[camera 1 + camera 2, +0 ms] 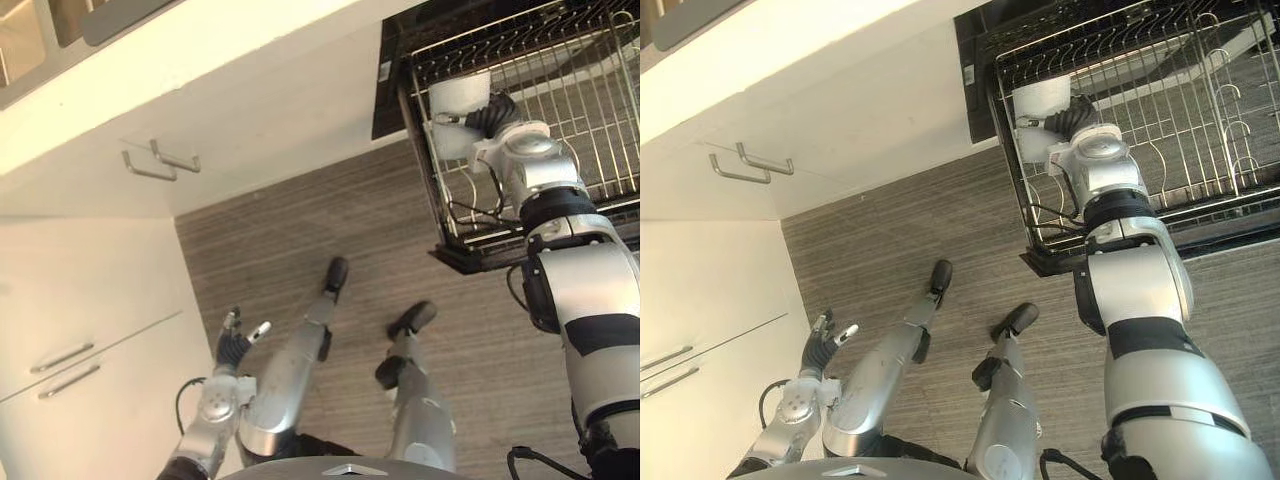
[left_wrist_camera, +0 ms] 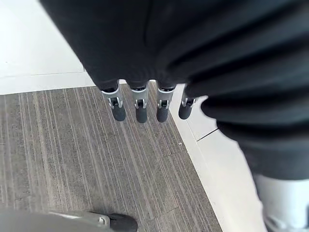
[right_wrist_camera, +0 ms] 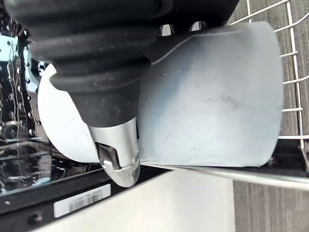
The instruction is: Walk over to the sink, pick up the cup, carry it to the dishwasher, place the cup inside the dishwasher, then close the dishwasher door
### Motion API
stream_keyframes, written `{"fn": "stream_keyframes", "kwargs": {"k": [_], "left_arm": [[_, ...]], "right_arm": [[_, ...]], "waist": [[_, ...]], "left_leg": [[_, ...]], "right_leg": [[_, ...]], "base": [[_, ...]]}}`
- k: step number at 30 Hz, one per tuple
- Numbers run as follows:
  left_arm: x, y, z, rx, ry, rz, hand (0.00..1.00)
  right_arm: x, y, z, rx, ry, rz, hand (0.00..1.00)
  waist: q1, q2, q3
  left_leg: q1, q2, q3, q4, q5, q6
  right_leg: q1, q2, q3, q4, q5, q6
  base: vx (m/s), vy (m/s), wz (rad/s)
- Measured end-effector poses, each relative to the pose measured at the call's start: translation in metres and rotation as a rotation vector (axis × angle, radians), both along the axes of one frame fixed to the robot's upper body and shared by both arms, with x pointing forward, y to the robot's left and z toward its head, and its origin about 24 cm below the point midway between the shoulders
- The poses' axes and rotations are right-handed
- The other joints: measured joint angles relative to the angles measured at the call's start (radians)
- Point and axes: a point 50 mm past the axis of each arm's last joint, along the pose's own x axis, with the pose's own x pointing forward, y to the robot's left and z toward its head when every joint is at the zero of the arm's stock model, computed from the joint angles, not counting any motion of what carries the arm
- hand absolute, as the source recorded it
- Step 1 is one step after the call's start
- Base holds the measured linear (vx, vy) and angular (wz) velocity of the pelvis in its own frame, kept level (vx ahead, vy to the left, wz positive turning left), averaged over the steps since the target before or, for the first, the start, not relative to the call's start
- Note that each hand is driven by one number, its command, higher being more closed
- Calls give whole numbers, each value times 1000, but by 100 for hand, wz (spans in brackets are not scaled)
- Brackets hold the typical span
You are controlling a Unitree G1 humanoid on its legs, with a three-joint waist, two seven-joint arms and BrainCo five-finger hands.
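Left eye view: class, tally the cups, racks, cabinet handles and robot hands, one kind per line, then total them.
Cup: 1
Rack: 1
Handles: 4
Hands (left hand, right hand): 2
Total: 8

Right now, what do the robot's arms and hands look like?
The right arm and left arm are rounded silver-grey shells with black bands at the joints. The left hand and right hand each have a dark ribbed cover over back and wrist, and silver fingers with dark tips.
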Motion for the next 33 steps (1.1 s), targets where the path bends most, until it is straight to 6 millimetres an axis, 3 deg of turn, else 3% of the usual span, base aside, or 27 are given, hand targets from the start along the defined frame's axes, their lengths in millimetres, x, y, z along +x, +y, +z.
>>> {"fn": "stream_keyframes", "kwargs": {"k": [12, 16, 19, 22, 25, 27, 28, 30, 33], "left_arm": [[0, -2, 1, -9, -4, -21, 0], [0, 0, 4, -13, -16, -5, 0], [-3, 3, 2, 2, -5, 7, 0], [-8, 10, -5, 33, 51, 39, 0], [-20, 27, -14, 100, 99, 116, 0], [-32, 41, -21, 162, 137, 168, 0], [-35, 44, -23, 178, 149, 178, 0], [-52, 53, -34, 222, 213, 208, 0], [-67, 62, -43, 247, 278, 248, 0]], "right_arm": [[0, -2, 1, -31, 14, -16, 0], [0, -1, -1, 61, -8, 15, 0], [-3, 10, 6, 117, -108, 104, 0], [-12, 24, 7, 202, -241, 213, 0], [-28, 37, -17, 299, -318, 305, 0], [-51, 50, -53, 395, -345, 386, 0], [-59, 53, -64, 424, -351, 400, 0], [-97, 62, -100, 533, -387, 441, 0], [-136, 64, -124, 599, -435, 449, 0]], "waist": [[-7, 1, -1], [-16, 0, 0], [-27, -1, 0], [-62, -12, -2], [-98, -66, -29], [-125, -128, -91], [-133, -139, -107], [-173, -169, -177], [-201, -180, -230]], "left_leg": [[7, 3, -19, -1, 6, -4], [57, 6, -12, -17, 6, -4], [95, 12, 8, -38, 10, -4], [131, 19, 25, -55, 13, -4], [172, 31, 52, -56, 0, -17], [198, 43, 88, -56, -20, -22], [208, 44, 94, -56, -26, -22], [249, 49, 116, -57, -52, -25], [292, 53, 123, -62, -80, -33]], "right_leg": [[6, -1, -17, 23, -19, -2], [49, 2, -11, 15, -18, -1], [70, 5, 7, 13, -17, -2], [98, 15, 18, -4, -10, -4], [130, 29, 46, -19, -10, -5], [142, 39, 79, -29, -13, -8], [149, 41, 87, -30, -16, -10], [180, 44, 102, -31, -35, -8], [214, 48, 120, -32, -50, -5]], "base": [[16, 5, 4], [7, 1, -3], [13, 0, -16], [43, -25, -17], [77, -48, -28], [94, -48, -41], [113, -45, -36], [154, -49, -28], [122, -27, -22]]}}
